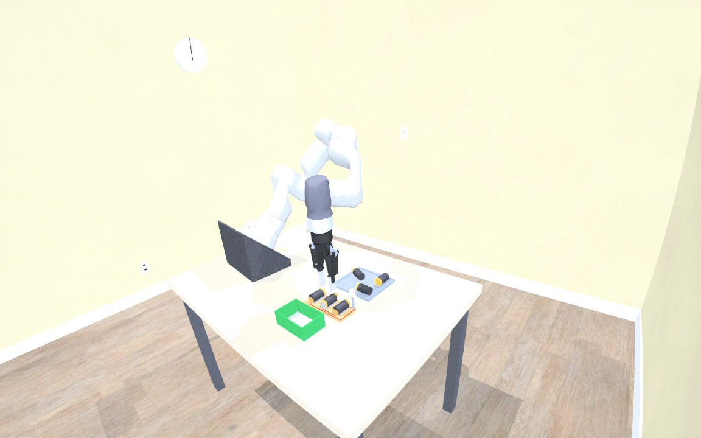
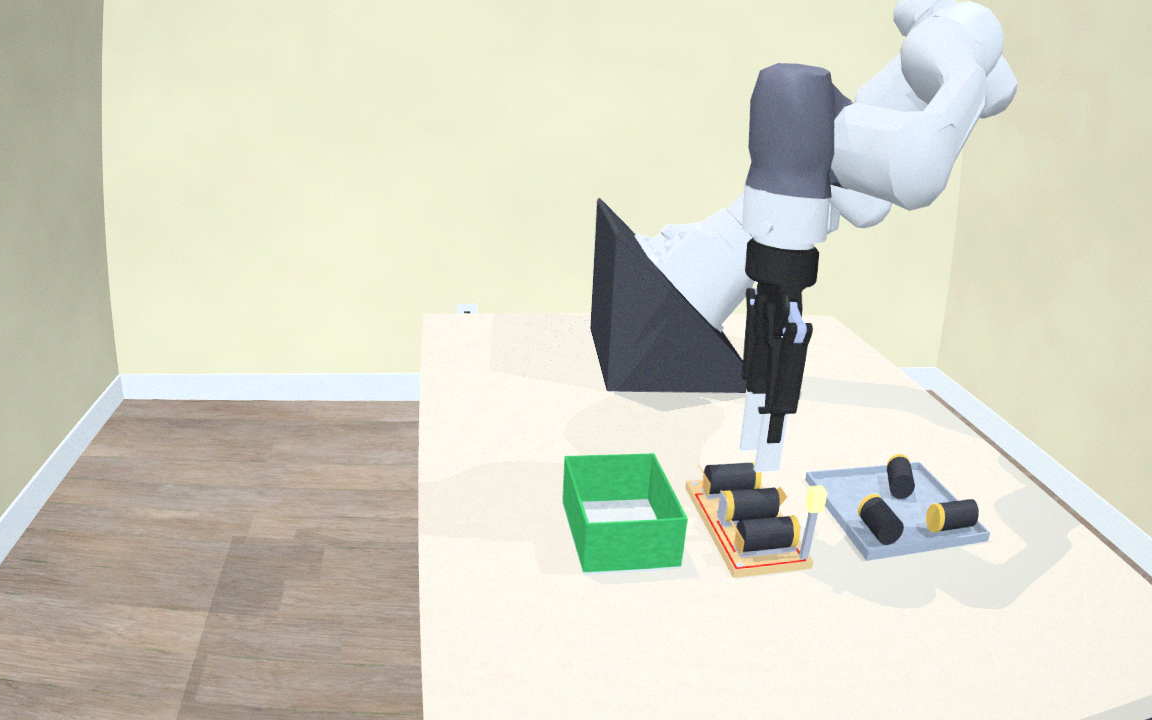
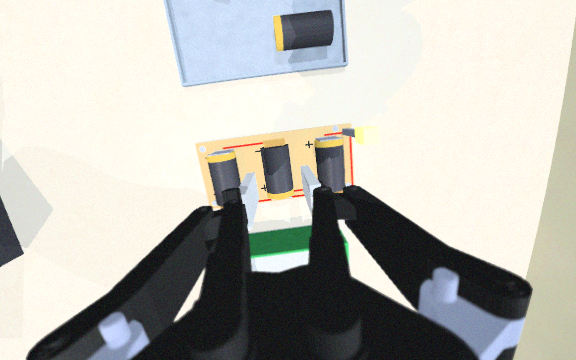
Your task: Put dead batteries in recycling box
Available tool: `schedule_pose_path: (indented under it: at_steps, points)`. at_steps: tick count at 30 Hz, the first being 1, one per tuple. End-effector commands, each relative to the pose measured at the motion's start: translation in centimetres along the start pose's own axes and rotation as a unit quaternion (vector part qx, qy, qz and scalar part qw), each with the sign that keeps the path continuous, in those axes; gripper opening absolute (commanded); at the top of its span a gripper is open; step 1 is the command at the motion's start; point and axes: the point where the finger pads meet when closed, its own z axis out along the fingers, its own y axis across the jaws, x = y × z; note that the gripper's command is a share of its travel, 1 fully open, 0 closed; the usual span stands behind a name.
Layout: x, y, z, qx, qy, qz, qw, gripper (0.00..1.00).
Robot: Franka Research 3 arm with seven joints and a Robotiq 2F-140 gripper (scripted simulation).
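My gripper (image 1: 326,284) (image 2: 759,447) (image 3: 279,182) is partly open with nothing between its fingers, above the middle of the battery board (image 2: 772,567) (image 3: 248,160). Three batteries lie in the board: one at the robot's end (image 2: 730,477) (image 3: 225,179), a middle one (image 2: 750,504) (image 3: 277,170) and one by the bulb (image 2: 766,533) (image 3: 330,162). The middle one's yellow band faces opposite to the others'. The bulb (image 2: 815,498) (image 3: 366,135) looks yellow and lit. Three batteries (image 2: 900,477) (image 2: 882,520) (image 2: 956,514) lie in the tray (image 2: 841,490) (image 3: 218,50). The green box (image 1: 290,326) (image 2: 634,544) stands upright, with no battery visible inside.
The box stands close beside the board, on the side opposite the tray. The bulb's post (image 2: 807,537) rises at the board's corner toward the tray. The dark wedge-shaped robot mount (image 1: 252,255) (image 2: 661,349) stands behind the box and board in the exterior view.
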Motion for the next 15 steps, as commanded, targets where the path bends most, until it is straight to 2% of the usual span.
schedule_pose_path:
  at_steps: [1, 3, 8, 15]
  points:
    - [0.0, 0.0, -0.4, 0.001, 0.000, 0.001, 1.000, 0.29]
    - [0.0, 0.0, -0.4, 0.001, 0.000, 0.001, 1.000, 0.29]
    - [0.0, 0.0, -4.0, 0.001, 0.000, 0.001, 1.000, 0.29]
    - [0.4, 0.1, -4.4, 0.001, 0.000, 0.001, 1.000, 0.29]
